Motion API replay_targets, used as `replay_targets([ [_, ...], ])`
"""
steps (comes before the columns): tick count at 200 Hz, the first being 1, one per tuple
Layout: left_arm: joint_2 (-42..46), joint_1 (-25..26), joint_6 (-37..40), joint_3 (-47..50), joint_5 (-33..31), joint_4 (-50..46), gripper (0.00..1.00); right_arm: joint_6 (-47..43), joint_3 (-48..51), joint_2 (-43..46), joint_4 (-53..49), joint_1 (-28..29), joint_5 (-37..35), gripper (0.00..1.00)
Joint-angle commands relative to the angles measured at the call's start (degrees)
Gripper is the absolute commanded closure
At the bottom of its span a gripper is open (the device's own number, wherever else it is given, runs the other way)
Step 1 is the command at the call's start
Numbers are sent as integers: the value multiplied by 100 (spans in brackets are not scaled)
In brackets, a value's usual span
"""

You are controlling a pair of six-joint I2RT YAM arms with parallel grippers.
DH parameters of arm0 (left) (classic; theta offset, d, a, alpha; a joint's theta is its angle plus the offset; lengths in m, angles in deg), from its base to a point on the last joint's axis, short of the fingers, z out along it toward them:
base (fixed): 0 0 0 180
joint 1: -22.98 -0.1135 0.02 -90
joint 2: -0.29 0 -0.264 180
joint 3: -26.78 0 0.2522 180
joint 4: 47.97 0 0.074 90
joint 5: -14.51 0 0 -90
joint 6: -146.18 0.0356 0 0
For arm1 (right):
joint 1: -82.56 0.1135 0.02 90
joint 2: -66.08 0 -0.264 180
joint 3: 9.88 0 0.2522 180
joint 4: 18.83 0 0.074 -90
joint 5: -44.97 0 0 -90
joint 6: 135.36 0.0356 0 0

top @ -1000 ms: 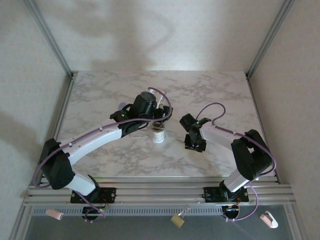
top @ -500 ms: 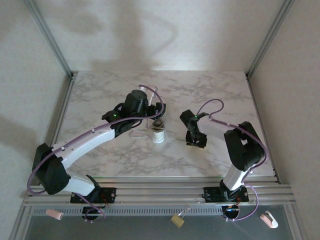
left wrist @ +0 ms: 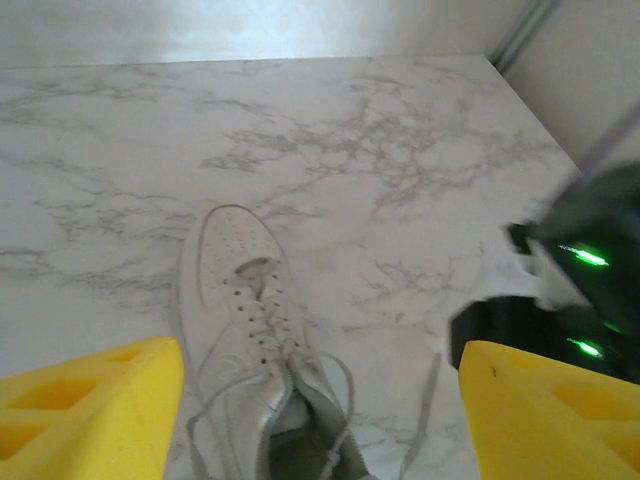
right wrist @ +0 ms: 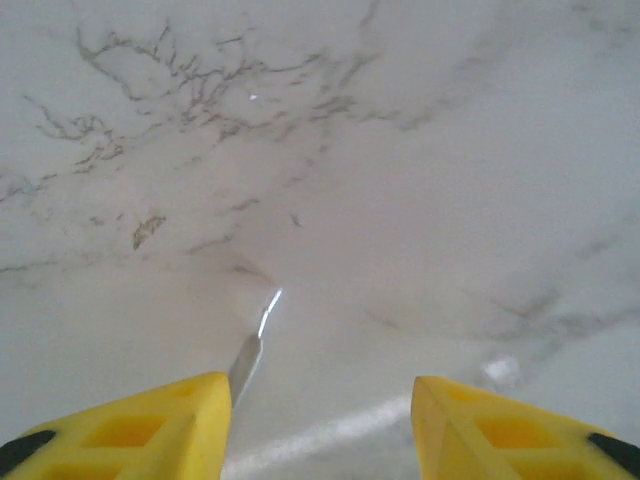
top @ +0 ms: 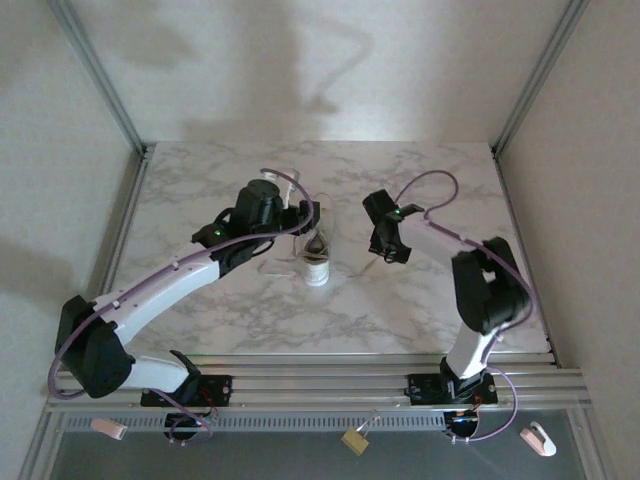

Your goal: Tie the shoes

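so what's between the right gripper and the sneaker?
Mostly bare marble table, with one loose white lace end lying on it between the sneaker and the right gripper; clearest in the left wrist view.

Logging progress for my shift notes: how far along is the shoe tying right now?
Done: nothing yet; the white sneaker is laced, but no knot or bow shows. In hand: nothing; the left gripper and right gripper both have open, empty jaws, with a loose lace end lying on the marble table near the right one. Remaining: grasp the laces, cross, knot and bow them.
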Motion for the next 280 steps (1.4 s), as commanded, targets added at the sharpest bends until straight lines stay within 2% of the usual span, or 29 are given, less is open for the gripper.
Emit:
replay_targets([
  [1, 88, -332, -318, 112, 268, 309, 28, 985, 219, 256, 42, 302, -206, 48],
  [42, 70, -585, -374, 83, 389, 292, 28, 1313, -225, -415, -64, 689, -95, 54],
  [129, 205, -709, -353, 252, 531, 206, 28, 1373, -66, -810, 466, 459, 353, 57],
  [186, 128, -714, -365, 178, 506, 143, 28, 1217, -215, -1270, 420, 340, 471, 58],
  [204, 92, -713, -330, 141, 522, 47, 28, 1174, -272, -1428, 357, 339, 505, 64],
  [232, 7, -639, -325, 69, 557, -170, 30, 1096, -168, -1357, 493, 320, 601, 82],
  [256, -162, -394, -423, -40, 569, -313, 33, 882, 205, -850, 1114, 305, 764, 94],
  [268, -306, -241, -509, -143, 549, -398, 38, 679, 464, -496, 1449, 305, 820, 100],
  [280, -494, -111, -666, -250, 514, -480, 42, 411, 777, -79, 1863, 305, 862, 100],
])
